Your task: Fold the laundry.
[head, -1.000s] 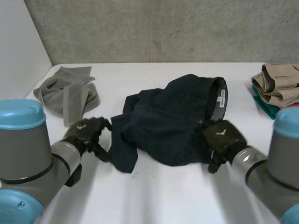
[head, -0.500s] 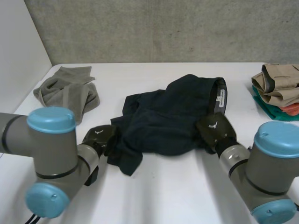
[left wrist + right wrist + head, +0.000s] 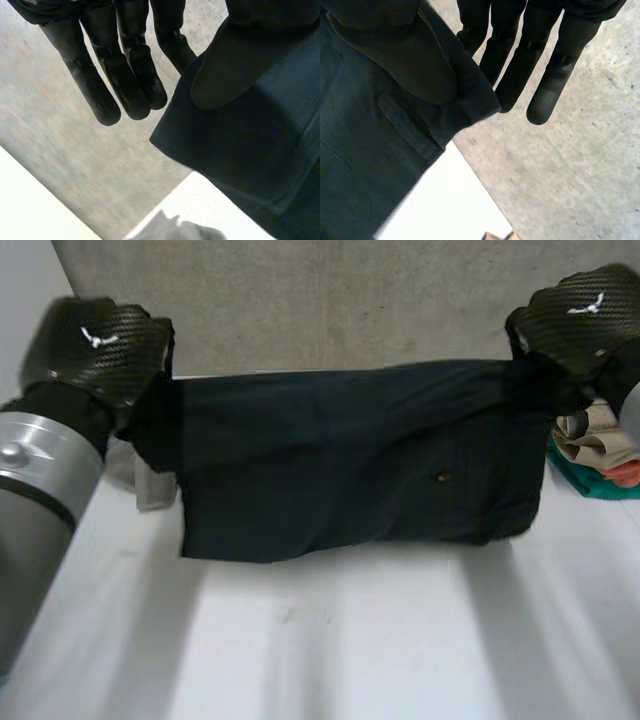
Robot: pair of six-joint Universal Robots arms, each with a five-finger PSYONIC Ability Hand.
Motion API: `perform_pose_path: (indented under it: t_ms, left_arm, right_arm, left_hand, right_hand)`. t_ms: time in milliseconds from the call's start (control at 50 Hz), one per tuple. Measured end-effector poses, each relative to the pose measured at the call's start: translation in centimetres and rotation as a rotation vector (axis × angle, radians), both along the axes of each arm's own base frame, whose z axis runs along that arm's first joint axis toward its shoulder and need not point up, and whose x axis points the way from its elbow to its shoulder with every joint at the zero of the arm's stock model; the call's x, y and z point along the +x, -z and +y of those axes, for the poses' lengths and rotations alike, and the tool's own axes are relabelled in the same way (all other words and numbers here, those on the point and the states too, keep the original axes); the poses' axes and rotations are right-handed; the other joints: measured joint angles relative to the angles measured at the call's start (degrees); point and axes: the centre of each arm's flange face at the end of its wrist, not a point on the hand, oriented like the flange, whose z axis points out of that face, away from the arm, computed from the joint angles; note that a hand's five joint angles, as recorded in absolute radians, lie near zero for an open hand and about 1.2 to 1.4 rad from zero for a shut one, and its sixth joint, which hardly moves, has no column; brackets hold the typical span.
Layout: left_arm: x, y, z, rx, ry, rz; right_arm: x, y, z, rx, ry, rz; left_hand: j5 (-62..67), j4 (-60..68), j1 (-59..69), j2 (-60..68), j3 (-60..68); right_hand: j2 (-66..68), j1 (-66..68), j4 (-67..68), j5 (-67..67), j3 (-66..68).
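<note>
While dark shorts [image 3: 350, 470] hang, folded clothes [image 3: 590, 440] peek behind.

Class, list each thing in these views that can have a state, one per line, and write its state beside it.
Dark garment: held up, stretched wide between both hands.
Left hand: shut, thumb pinching the garment's upper corner.
Right hand: shut, thumb pinching the other upper corner.
Grey cloth: lying on the table, partly hidden behind the garment.
Pile of clothes: stacked beside the right hand.
</note>
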Motion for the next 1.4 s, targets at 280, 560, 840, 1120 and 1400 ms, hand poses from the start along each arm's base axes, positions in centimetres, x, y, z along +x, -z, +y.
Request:
perform_pose_path:
  t_ms: [280,560,840,1120,1400]
  left_arm:
    - [-4.2,7.2,-5.9,0.134,0.066,-0.188]
    - [-6.7,-6.6,-15.5,-0.704,-0.062,0.176]
    - [-5.9,0.4,-12.3,-0.497,-0.01,0.068]
    - [-5.9,17.8,-6.1,0.009,0.109,-0.211]
    - [-0.3,12.8,3.3,0.385,0.119,-0.447]
  right_arm:
    - [2.1,6.9,-6.4,0.185,0.02,0.179]
    - [6.6,-1.8,-13.6,-0.638,0.13,-0.238]
    - [7.5,3.4,-13.5,-0.479,0.035,-0.204]
    - [7.1,20.5,-11.3,0.068,-0.052,0.09]
    - [1.8,16.6,-1.4,0.365,-0.027,0.319]
  left_hand:
    - [0.3,0.0,0.0,0.1,0.3]
    - [0.3,0.2,0.0,0.1,0.3]
    - [0.5,0.3,0.0,0.2,0.3]
    - [0.5,0.3,0.0,0.2,0.4]
    - [0.5,0.3,0.0,0.2,0.4]
  right_hand:
    - [0.0,0.0,0.0,0.3,0.0]
    - [0.0,0.0,0.2,0.4,0.2]
    - [0.3,0.5,0.2,0.8,0.4]
    - [0.3,0.5,0.2,0.9,0.4]
    - [0.3,0.5,0.2,0.9,0.4]
